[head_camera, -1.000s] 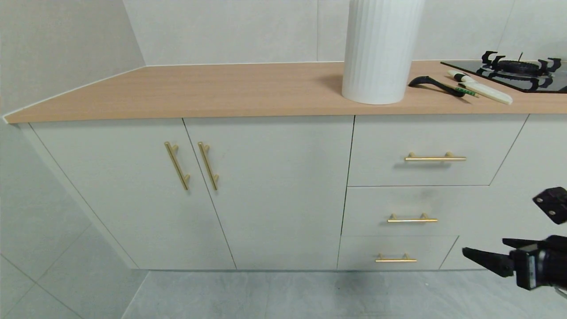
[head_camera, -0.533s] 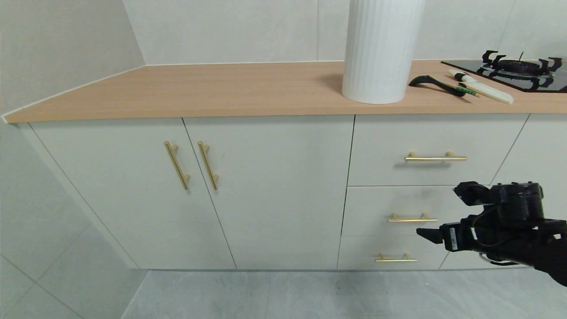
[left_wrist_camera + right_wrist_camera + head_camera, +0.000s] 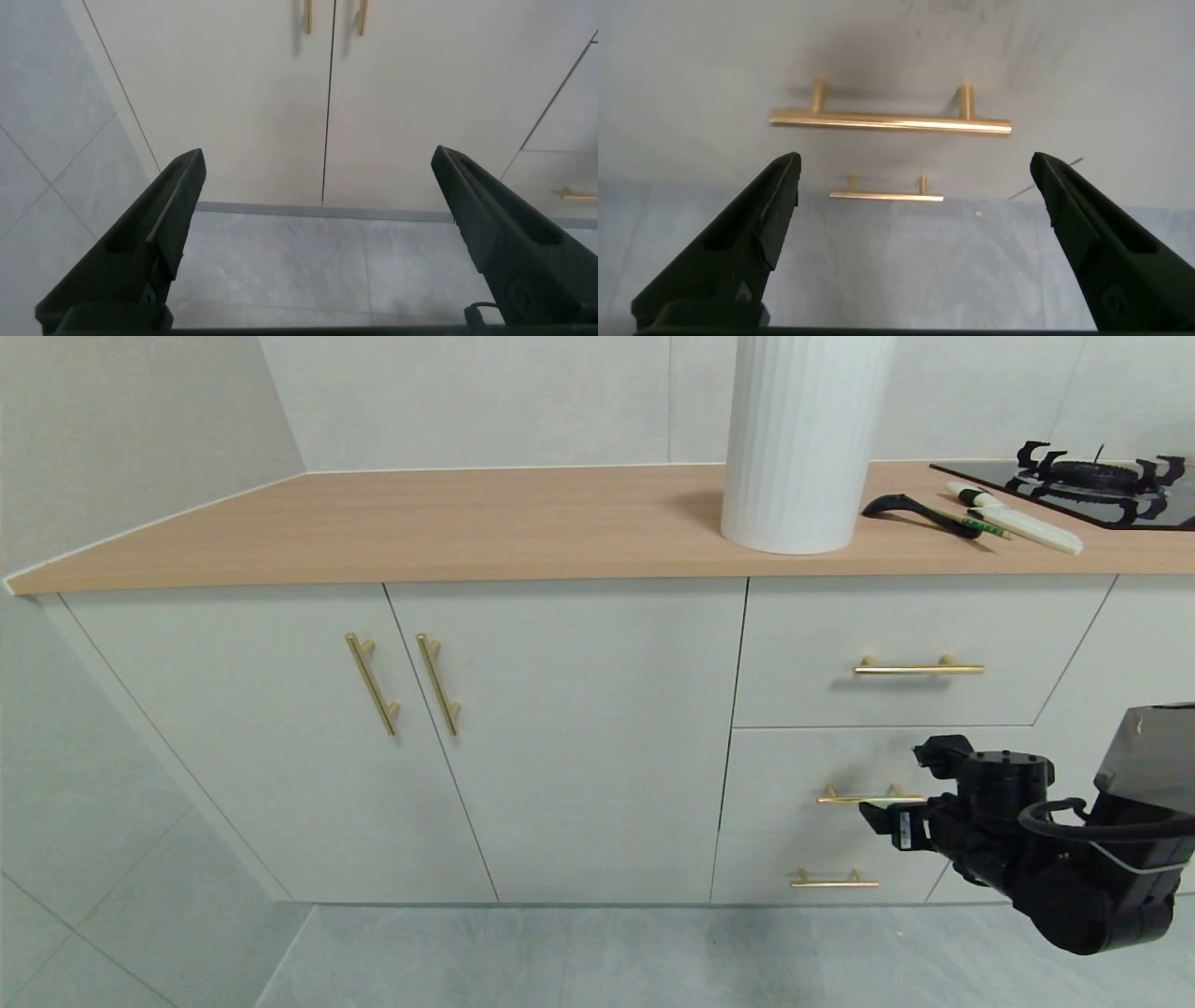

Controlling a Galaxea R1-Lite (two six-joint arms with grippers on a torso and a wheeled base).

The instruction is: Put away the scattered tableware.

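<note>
Firstly, left gripper (image 3: 318, 161), jaws spread wide and empty, low before the double cabinet doors (image 3: 327, 93). Countertop (image 3: 420, 523): white ribbed canister (image 3: 794, 457), then black spoon (image 3: 920, 513) and white knife (image 3: 1022, 527) lying loose on the wood, between canister and gas hob (image 3: 1092, 485). Right gripper (image 3: 898, 782), likewise spread and empty, stationed just short of the middle drawer handle (image 3: 868, 796).

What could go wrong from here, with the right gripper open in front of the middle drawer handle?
1. In the right wrist view, the open right gripper spreads its fingers along the middle drawer handle, not across it. Closing like this would probably miss the bar or slip off it.
2. The bottom drawer handle lies just below, so a low approach might catch the wrong drawer.
</note>
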